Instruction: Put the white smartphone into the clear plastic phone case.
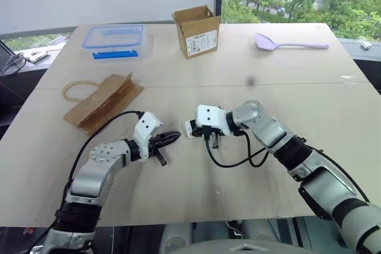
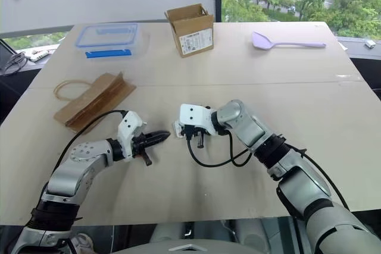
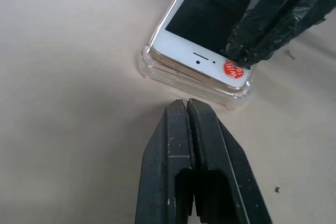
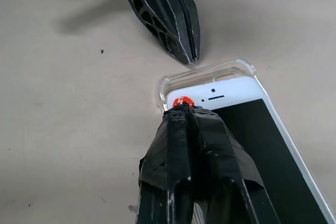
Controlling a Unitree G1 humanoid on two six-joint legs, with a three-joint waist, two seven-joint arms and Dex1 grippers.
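Pressing closed right gripper (image 4: 184,109) tips on white smartphone (image 3: 210,19) top bezel; phone lies screen-up on clear plastic phone case (image 3: 184,80) on table (image 1: 238,69), corner apparently unseated. Left gripper (image 3: 188,109) closed, empty, just beside case end. Phone rigid, glass slick; case thin, flexy. Push corners, not screen.

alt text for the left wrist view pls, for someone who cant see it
A white phone lies in a clear case on a pale table, its near end raised above the case rim. The right gripper, shut, presses on the phone's corner by a red sticker, while the left gripper, also shut, points at the case's end.
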